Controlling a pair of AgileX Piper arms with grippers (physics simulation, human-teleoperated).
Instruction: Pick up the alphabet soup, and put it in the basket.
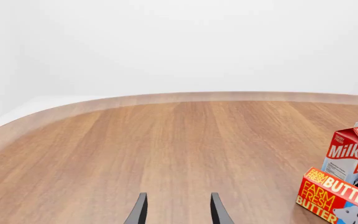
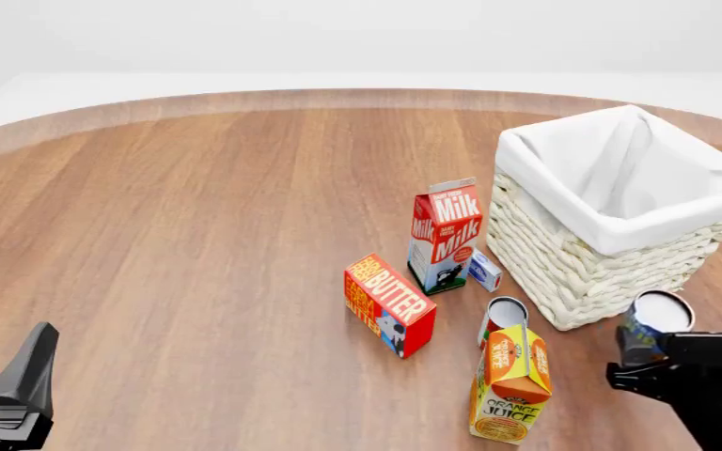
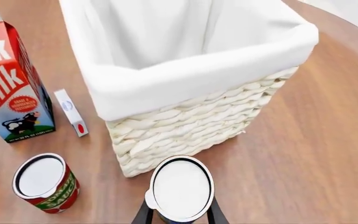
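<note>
Two arms share this table, and we take them from left to right. Our left gripper (image 2: 16,399) hangs low at the near left edge, well apart from every grocery; in its wrist view the two dark fingers (image 1: 139,211) stand parted over bare wood with nothing between them, so we judge it is parked out of the way while the other arm works. Toward the middle stand the butter box (image 2: 389,304), the milk carton (image 2: 444,236) with a small white box (image 2: 484,270) just beside it, the red-labelled can (image 2: 502,317) and the orange juice carton (image 2: 510,381) nearest the camera. Farther right is the basket (image 2: 562,268), upright and mouth open, its white liner folded over the rim (we see nothing lying inside it). At the far right our right gripper (image 3: 179,215) has the alphabet soup (image 2: 653,325), held upright with its pale top facing up, near the basket's front corner and outside it. The right wrist view shows one finger (image 3: 143,215) on each side of the can, closed in against its wall, a hold that should keep it steady for the carry over the rim.
</note>
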